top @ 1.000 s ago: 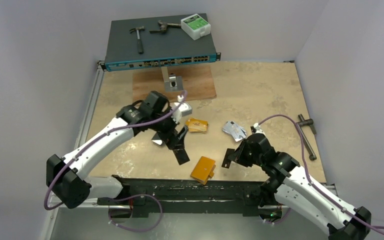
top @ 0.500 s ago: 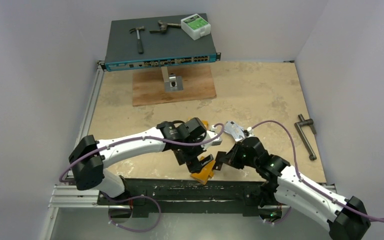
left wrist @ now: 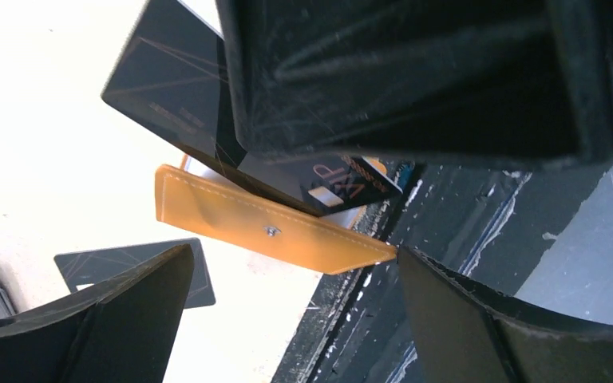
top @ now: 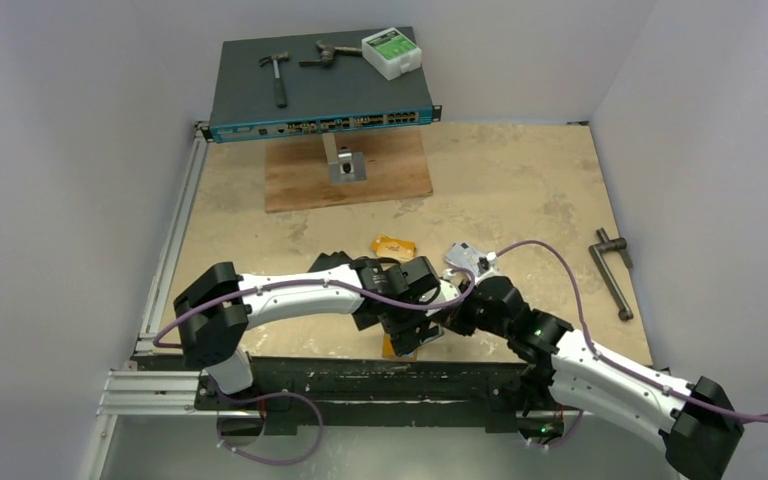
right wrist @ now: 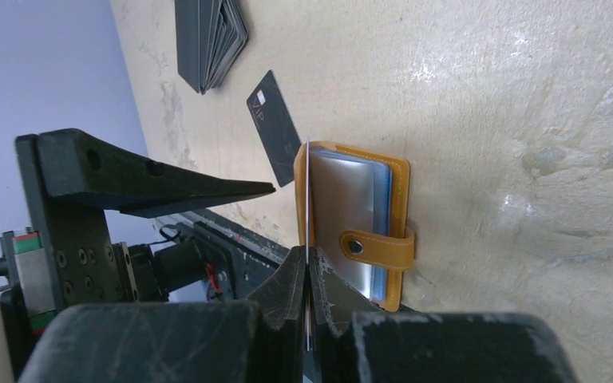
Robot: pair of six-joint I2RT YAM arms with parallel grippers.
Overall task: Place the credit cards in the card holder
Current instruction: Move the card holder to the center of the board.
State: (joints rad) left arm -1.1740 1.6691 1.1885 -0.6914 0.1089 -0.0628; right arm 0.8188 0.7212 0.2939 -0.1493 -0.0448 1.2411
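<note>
Overall: beige tabletop (top: 520,190), lilac walls (top: 60,150), orange card holder (left wrist: 247,223).

The left arm (top: 290,290) is laid out low and long toward the right, with the wrist bent downward. The left gripper (top: 412,335) is held just beside the right gripper (top: 452,318), almost tip to tip. Its jaws are spread as wide as they go, and one finger (left wrist: 104,319) is seen on each side of the wrist view. The right arm (top: 600,365) is reached in from the right, elbow low. Its fingers (right wrist: 287,279) are pressed together, and a thin credit card (right wrist: 307,191) is pinched edge-on between them, projecting ahead of the fingertips.
</note>
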